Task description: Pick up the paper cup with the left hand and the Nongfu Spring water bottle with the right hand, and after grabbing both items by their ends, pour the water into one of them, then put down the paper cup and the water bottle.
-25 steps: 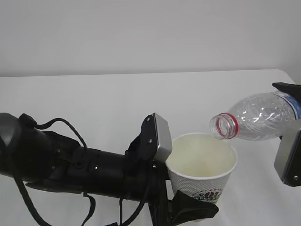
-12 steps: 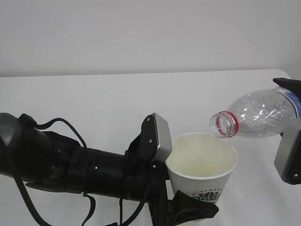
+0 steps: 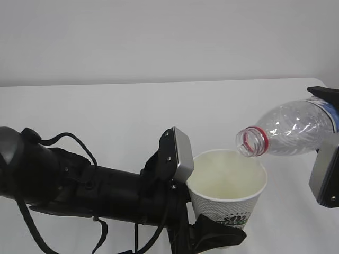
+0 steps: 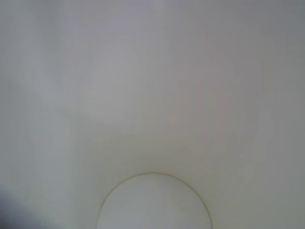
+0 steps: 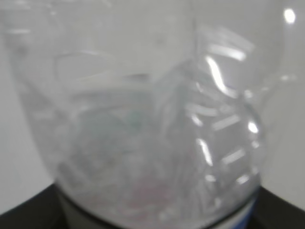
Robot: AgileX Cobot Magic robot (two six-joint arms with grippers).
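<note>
The white paper cup [image 3: 228, 185] stands upright with its cream inside showing, and my left gripper [image 3: 214, 235] is shut on its lower part. In the left wrist view its white wall [image 4: 152, 95] fills the frame and hides the jaws. The Nongfu Spring water bottle [image 3: 291, 129] lies tipped nearly level. Its open mouth with the red neck ring [image 3: 253, 142] hangs just over the cup's right rim. My right gripper [image 3: 329, 132] is shut on the bottle's rear end, and the clear ribbed body [image 5: 152, 119] fills the right wrist view. No stream of water shows.
A white table [image 3: 106, 111] runs back to a plain white wall. My left arm [image 3: 79, 185], with its cables and grey plate [image 3: 180, 153], lies across the lower left. The table's right edge curves away behind the bottle.
The bottle's rear end has risen slightly with my right gripper, tilting the bottle a little more. The mouth stays over the cup. The cup and left arm have not moved.
</note>
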